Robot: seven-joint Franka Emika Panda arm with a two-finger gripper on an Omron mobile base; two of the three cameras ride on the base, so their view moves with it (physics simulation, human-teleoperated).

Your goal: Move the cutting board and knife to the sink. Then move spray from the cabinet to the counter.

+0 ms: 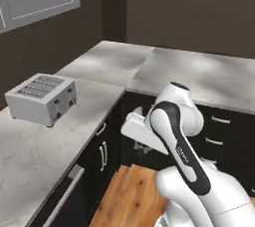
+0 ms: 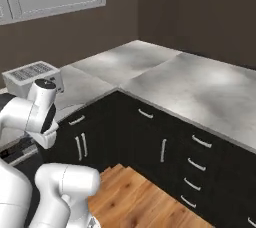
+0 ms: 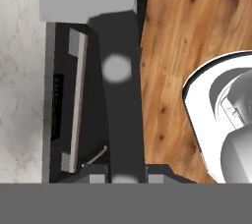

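Table (image 1: 99, 66): pale marbled top, L-shaped, running along both dark walls and meeting in the far corner; seen at the left edge of the hand view too

Toaster (image 1: 42, 98): silver-grey, four slots, upright on the left run of the table, near the wall at its back

Cabinet fronts (image 2: 150, 142): black, under the table, with short silver handles

Long silver handle (image 3: 78, 100): on a dark front just beside the table edge, seen from above

Floor (image 1: 132, 196): warm brown wooden boards, in front of the cabinets

Arm (image 1: 177, 141): white with dark joints, folded low, hand pointing down over cabinet front and floor

Jaws: apart; cannot tell whether pinching anything
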